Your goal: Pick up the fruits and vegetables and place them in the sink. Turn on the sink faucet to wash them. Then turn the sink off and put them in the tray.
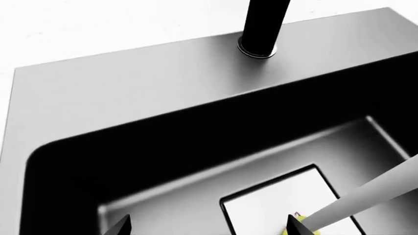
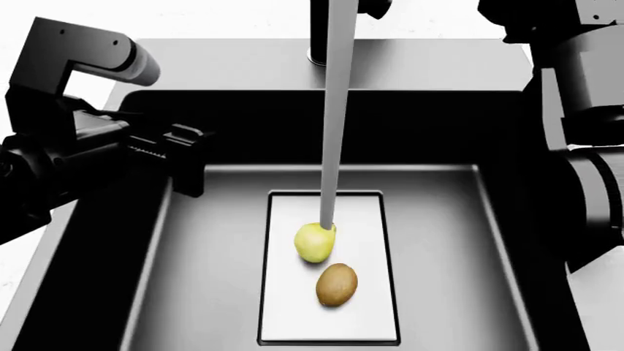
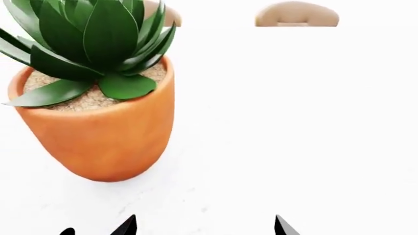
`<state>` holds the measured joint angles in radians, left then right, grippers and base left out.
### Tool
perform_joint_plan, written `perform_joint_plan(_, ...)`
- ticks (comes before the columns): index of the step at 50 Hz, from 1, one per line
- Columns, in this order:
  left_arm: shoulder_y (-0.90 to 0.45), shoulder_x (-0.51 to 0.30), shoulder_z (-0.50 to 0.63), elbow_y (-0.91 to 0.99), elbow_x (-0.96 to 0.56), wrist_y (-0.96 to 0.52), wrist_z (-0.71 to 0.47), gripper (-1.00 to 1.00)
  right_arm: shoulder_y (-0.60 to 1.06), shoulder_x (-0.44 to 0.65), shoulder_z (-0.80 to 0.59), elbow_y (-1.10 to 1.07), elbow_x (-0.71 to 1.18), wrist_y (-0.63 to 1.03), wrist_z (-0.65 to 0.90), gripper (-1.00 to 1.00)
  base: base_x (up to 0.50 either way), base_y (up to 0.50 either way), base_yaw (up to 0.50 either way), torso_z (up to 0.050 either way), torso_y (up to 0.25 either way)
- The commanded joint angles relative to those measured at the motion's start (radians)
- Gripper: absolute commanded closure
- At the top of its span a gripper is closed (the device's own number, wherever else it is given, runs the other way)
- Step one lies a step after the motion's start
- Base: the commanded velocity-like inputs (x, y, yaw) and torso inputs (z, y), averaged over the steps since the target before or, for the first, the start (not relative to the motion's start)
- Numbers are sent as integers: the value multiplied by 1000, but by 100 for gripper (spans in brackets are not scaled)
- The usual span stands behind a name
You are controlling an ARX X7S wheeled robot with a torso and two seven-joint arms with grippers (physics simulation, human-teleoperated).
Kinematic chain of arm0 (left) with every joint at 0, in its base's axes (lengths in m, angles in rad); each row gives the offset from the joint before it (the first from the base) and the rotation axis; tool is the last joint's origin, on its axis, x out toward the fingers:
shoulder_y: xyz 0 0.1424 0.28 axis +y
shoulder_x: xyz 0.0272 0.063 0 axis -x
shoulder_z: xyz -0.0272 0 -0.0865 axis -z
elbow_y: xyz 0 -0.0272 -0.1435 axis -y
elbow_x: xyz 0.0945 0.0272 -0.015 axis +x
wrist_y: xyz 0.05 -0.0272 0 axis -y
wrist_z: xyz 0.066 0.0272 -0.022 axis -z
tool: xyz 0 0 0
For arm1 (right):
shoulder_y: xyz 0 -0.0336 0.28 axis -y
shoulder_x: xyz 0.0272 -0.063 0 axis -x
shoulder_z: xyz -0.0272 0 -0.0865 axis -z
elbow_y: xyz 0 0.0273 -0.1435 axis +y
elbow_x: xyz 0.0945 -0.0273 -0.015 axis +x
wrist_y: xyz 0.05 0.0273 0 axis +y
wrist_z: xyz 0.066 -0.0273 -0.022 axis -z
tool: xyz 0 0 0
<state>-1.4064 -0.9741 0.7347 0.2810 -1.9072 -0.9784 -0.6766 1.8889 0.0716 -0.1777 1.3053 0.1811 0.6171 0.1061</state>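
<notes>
Washing step: water runs on the fruit in the sink (image 2: pixel 429 131).

The pear (image 2: pixel 315 242) and the brown oval (image 2: pixel 337 284) lie on the drain plate (image 2: pixel 361 322), where the stream (image 2: pixel 337 110) lands; the left gripper (image 1: pixel 207 226) and the right gripper (image 3: pixel 203 226) seem wide open and empty, though only their tips show.

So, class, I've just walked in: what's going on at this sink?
Both pieces of produce lie on the pale drain plate of the sink. Water from the faucet falls in a stream onto the yellow-green fruit; the brown oval sits beside it. The left hand hovers open and empty over the basin. The right hand is open near an orange plant pot.
</notes>
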Motion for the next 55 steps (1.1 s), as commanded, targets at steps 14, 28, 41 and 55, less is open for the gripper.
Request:
perform_joint_plan(14,10,-16,-3,-1,10,2,18,-100,-3,-44,92,3,-92,-19,-76,-100,0,0,0,0,0)
perform_joint_plan(28,13,-23,-5,-4,13,5,25,-100,8,-68,32,2,-101,-23,-176,-100,0,0,0,0,0)
perform_joint_plan(41,10,-24,-5,-10,12,3,28,-100,19,-71,-141,1,65,-23,-165,-100,0,0,0,0,0)
perform_joint_plan(55,9,-18,-2,-7,8,3,22,-100,47,-59,-296,-4,228,-1,-123,-100,0,0,0,0,0)
